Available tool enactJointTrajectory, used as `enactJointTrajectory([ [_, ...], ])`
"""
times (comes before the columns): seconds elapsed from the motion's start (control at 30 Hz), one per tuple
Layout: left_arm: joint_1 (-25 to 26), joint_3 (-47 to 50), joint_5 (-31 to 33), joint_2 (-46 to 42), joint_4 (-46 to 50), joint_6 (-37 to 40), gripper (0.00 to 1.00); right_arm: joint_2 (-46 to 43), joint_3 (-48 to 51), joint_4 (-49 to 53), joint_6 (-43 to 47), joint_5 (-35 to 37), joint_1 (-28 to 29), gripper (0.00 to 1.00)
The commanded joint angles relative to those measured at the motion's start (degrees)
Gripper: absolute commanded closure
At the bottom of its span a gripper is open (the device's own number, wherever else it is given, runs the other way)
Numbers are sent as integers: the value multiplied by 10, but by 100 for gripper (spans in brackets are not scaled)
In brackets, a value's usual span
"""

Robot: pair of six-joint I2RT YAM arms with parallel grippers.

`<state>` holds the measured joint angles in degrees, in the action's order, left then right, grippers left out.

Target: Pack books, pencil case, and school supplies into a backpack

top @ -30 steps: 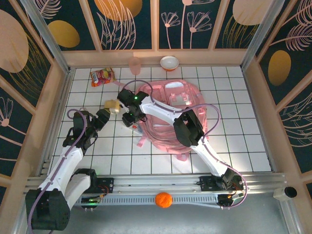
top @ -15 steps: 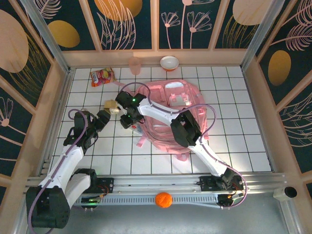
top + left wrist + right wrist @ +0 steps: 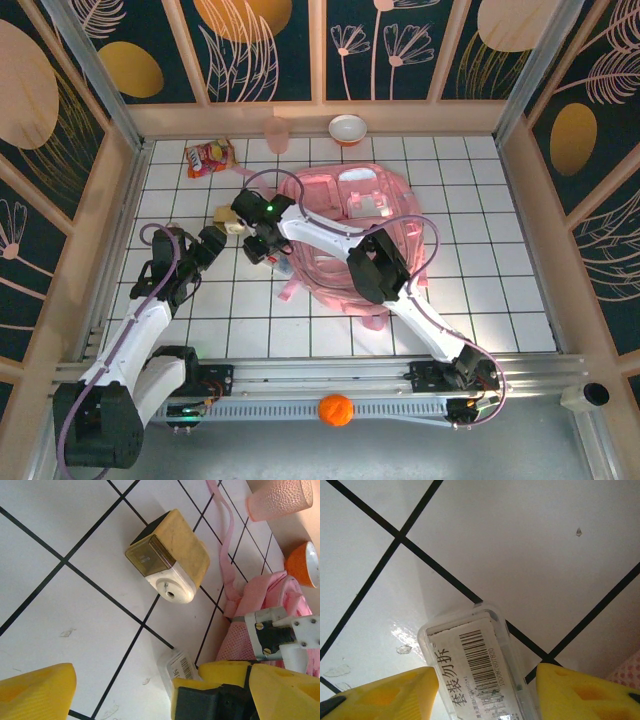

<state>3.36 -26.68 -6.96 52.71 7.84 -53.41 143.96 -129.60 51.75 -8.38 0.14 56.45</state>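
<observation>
The right gripper [image 3: 487, 692] brackets the clear case [image 3: 470, 655], which lies flat on tile low in its wrist view; whether it pinches I cannot tell. A shallow bite could squirt the slick box out. The left gripper [image 3: 125, 690] gapes wide, empty. One case, one tan sharpener [image 3: 170, 555], and one pink backpack [image 3: 370, 195] mid-frame.

A: Black grid lines over a white tiled tabletop [image 3: 75, 615]?
B: Yes. Then a soft pink fabric backpack [image 3: 340, 185].
A: And the blocky plastic sharpener [image 3: 167, 562]?
B: Tan-yellow on top, white-faced, smoky brown at the drawer.
A: The clear oblong plastic case [image 3: 480, 670]?
B: White label, black barcode and characters.
A: Dimpled pink cup [image 3: 280, 499], orange bowl [image 3: 300, 565] white inside.
</observation>
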Motion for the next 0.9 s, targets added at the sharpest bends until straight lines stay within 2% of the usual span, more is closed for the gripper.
enactJointTrajectory([
  [0.0, -3, -18, 1, -7, 14, 8, 11, 53, 5, 60, -21, 54, 5, 44],
  [0.17, -3, -21, 1, -12, 16, 8, 12, 40, -22, 90, -25, 55, 18, 44],
  [0.4, -3, -26, 3, -17, 18, 8, 12, -23, -20, 87, -70, -6, 41, 43],
  [0.53, -3, -31, 6, -18, 19, 11, 12, -61, -18, 91, -85, 21, 39, 41],
  [0.67, -2, -35, 7, -15, 18, 15, 12, -92, 13, 82, -48, 50, 37, 30],
  [0.87, -3, -36, 12, -17, 19, 12, 11, -104, 69, 51, 48, 57, 39, 28],
])
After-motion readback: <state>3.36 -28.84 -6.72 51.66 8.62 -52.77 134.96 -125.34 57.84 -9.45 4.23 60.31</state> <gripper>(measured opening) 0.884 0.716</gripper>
